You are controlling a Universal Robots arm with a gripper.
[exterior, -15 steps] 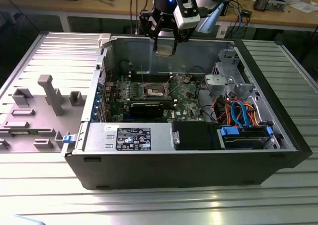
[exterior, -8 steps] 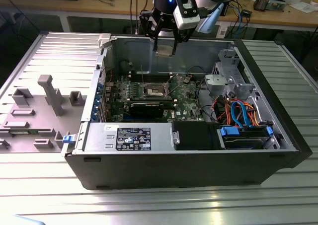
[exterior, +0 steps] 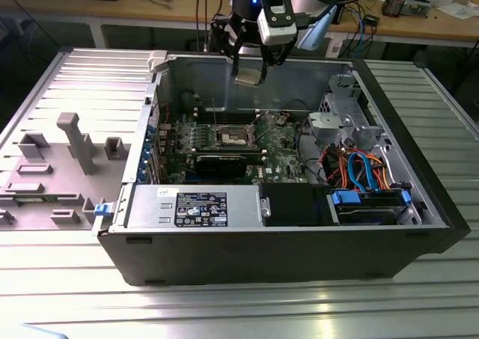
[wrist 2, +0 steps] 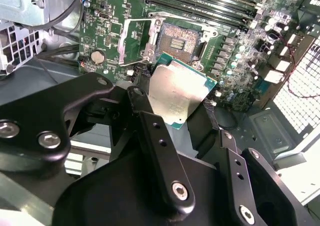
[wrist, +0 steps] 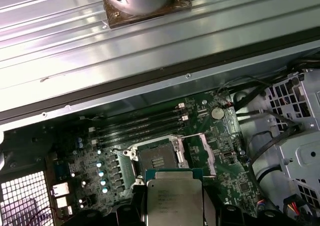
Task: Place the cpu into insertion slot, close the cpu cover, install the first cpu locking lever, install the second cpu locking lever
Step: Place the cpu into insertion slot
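The gripper (exterior: pixel 249 73) hangs over the far wall of the open computer case (exterior: pixel 284 257), with the cpu (wrist 2: pixel 176 89) pinched between its two black fingers (wrist 2: pixel 139 100). The fingers press on opposite edges of the chip. Its silver top faces the camera in both wrist views, and the green rim shows along its free edges. In the first wrist view the cpu (wrist: pixel 175 202) sits flat in the grip, well apart from the board (wrist: pixel 235 161) below it.

The slot (wrist: pixel 157 158) lies on the green board beneath the chip, its field of contacts bare. In the exterior view the slot (exterior: pixel 232 135) is lower than the gripper and nearer the camera. The cover (wrist: pixel 201 151) is swung up and back, and it lies just beside the slot rather than over it. In the second wrist view the cover (wrist 2: pixel 134 41) shows as a thin metal frame next to the slot (wrist 2: pixel 177 39).

Long memory sockets (wrist: pixel 140 125) run along one side of the slot, and a coin battery (wrist: pixel 217 113) sits near the cover. A metal drive cage (exterior: pixel 340 118) with orange and blue cables (exterior: pixel 367 170) stands to the exterior view's right. The silver power supply (exterior: pixel 198 208) lies along the near wall of the case. The case rests on a ribbed metal table (exterior: pixel 224 309).
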